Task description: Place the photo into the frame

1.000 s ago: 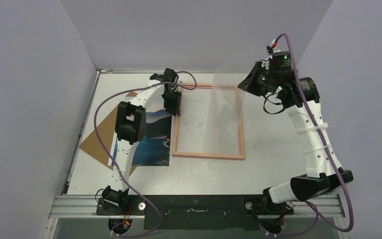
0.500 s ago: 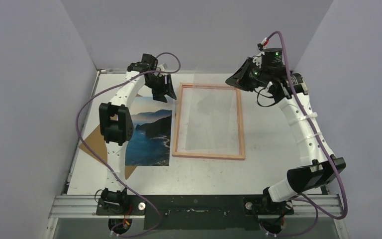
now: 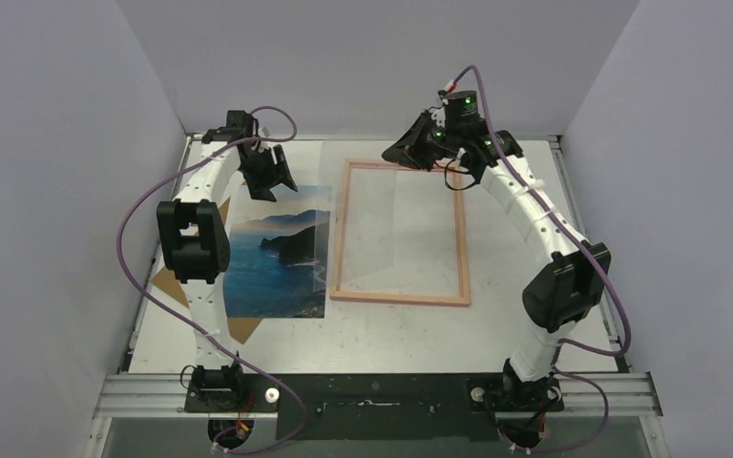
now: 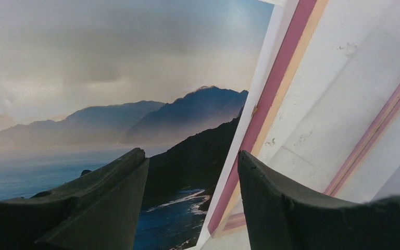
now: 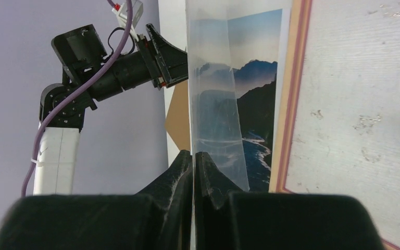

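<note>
The photo (image 3: 277, 253) of sea and dark mountains lies flat on the table, left of the frame (image 3: 399, 298). The frame is thin and pink-edged and lies flat with bare table showing inside it. My left gripper (image 3: 277, 183) hovers open over the photo's far edge. In the left wrist view the gripper (image 4: 191, 156) has nothing between its fingers, with the photo (image 4: 109, 78) and the frame's pink rail (image 4: 271, 99) below it. My right gripper (image 3: 396, 156) is shut on the clear pane (image 5: 213, 104), which it holds lifted on edge above the frame's left rail and the photo's right side.
A brown backing board (image 3: 167, 281) lies partly under the photo at the left, one corner (image 3: 243, 327) showing near its front edge. Grey walls close in on three sides. The left arm (image 5: 109, 73) shows beyond the pane in the right wrist view.
My left gripper has opened and moved left and back, from the frame's far-left corner to the photo's far edge. The right arm has swung left, carrying the raised pane with it.
</note>
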{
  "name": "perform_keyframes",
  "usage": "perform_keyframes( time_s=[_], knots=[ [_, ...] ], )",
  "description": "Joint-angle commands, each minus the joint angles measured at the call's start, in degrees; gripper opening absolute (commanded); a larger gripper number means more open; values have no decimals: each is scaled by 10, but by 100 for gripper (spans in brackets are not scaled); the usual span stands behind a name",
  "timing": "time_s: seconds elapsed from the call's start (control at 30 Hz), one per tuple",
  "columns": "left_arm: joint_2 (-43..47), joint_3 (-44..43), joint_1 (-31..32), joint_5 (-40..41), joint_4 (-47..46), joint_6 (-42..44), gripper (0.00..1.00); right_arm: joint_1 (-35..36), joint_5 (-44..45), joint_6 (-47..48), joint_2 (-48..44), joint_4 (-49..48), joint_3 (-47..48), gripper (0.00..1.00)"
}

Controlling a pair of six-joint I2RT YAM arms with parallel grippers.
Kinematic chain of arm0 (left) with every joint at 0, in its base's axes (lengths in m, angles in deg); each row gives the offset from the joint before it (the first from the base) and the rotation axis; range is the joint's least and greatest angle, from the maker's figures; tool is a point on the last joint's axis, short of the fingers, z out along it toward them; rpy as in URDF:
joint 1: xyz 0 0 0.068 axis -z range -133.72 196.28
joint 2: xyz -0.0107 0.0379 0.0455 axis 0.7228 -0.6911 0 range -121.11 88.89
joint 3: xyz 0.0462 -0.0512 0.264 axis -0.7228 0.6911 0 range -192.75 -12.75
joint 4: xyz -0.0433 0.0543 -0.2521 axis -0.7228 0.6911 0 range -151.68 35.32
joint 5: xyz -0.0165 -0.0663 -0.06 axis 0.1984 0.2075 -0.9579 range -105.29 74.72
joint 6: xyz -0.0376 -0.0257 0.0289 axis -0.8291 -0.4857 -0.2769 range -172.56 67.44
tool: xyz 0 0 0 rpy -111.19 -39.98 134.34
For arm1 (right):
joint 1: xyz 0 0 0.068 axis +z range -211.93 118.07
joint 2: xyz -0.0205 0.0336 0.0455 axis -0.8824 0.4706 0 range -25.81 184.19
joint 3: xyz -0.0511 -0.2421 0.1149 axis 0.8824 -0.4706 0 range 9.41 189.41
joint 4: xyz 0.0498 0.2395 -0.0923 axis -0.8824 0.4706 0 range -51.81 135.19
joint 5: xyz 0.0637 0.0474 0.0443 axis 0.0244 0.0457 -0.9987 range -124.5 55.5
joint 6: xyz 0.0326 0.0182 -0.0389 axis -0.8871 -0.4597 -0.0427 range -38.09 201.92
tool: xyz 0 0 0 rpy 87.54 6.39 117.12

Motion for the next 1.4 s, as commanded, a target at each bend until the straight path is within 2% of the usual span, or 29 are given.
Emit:
perform_keyframes(
  time_s=[0.0,0.23,0.6,0.87,1.17,1.37],
  knots=[
    [29,2,-4,3,-30,-4,62,13,-17,-37,17,-54,57,0],
    [24,7,-12,4,-33,-10,62,-3,-23,-1,73,-17,39,0],
    [21,33,-11,-23,-49,-17,62,-69,-60,169,159,56,-11,0],
    [12,48,-7,-62,-66,-41,59,-108,-56,247,196,71,-19,0],
    [-5,60,11,-97,-90,-57,59,-123,-52,240,130,-81,-142,0],
    [-5,103,31,-109,-127,-80,55,-148,-88,187,93,-243,-233,0]
  ],
)
